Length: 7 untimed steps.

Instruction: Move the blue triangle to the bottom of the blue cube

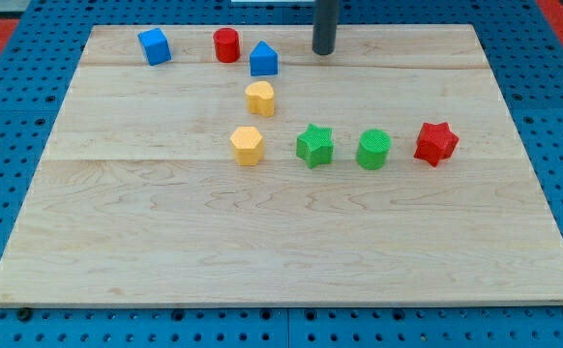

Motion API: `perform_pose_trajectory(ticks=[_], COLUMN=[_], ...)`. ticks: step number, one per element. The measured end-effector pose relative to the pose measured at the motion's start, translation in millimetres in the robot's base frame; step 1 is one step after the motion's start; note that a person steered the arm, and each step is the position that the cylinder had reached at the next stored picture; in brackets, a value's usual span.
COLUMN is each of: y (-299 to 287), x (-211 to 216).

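On the wooden board (281, 242), our dark rod comes down at the far edge, my tip (323, 52) resting just right of the blue triangle (263, 60) with a small gap between them. We carry no pincer on this arm, so there are no jaws to report as open or closed; the rod touches no block. The blue triangle stands in the far row, just right of the red cylinder (226, 45), while the blue cube (154, 46) sits at the left end of that row, near the far-left corner. Just nearer than the triangle lies a yellow block (260, 99), rounded in outline, and nearer again a yellow hexagonal block (248, 146). To the right of that one, in a line across the middle of the board, stand a green star (314, 146), a green cylinder (373, 150) and a red star (436, 143), each apart from its neighbour.
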<state>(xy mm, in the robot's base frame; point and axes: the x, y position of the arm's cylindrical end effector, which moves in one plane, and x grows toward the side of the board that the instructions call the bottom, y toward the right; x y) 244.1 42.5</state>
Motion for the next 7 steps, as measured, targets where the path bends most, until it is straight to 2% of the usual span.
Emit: perform_pose_trajectory(ticks=[2, 3, 4, 6, 7], y=[-18.2, -53.8, -91.8, -113.2, -144.6], x=[0.0, 20.7, 22.5, 28.7, 43.7])
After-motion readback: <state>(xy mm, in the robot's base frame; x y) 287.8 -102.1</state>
